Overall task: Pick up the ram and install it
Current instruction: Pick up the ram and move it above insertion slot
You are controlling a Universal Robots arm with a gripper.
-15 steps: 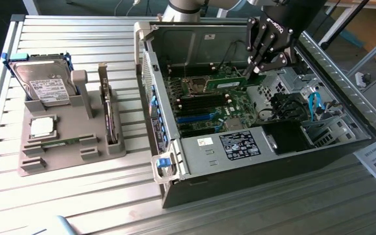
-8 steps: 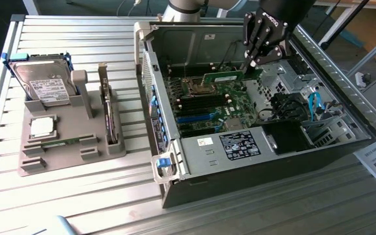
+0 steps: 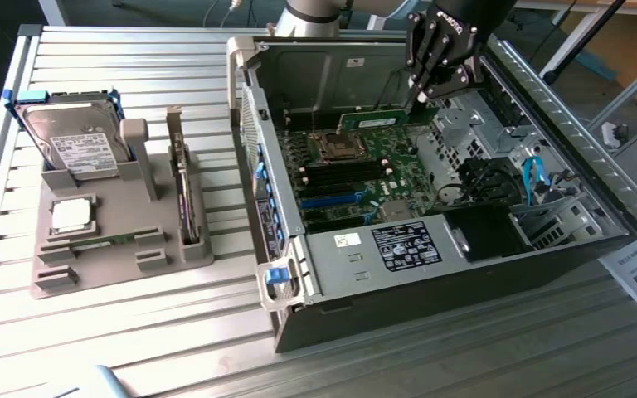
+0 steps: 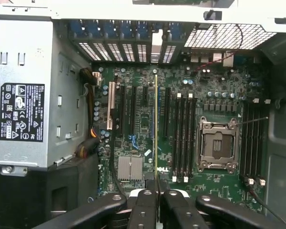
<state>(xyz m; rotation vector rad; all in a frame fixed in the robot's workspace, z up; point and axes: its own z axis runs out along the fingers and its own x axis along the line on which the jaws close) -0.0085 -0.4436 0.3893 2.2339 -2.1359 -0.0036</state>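
Since the gripper (image 4: 157,190) has its fingers clamped on one end of the ram (image 3: 383,121), we've got the stick hanging edge-down inside the case (image 3: 296,66). It sits above the motherboard (image 3: 352,178) near the CPU socket (image 4: 218,145), and we judge it's not seated in any memory slot (image 4: 183,138). We rate it light and stiff, but thin and fragile: hold the bare board edges, keep off chips and contacts, no twisting. Text: looks like "DELL" on the board beside the heatsink (image 4: 130,168). The power supply label (image 4: 21,112) has regulatory marks, too small to read.
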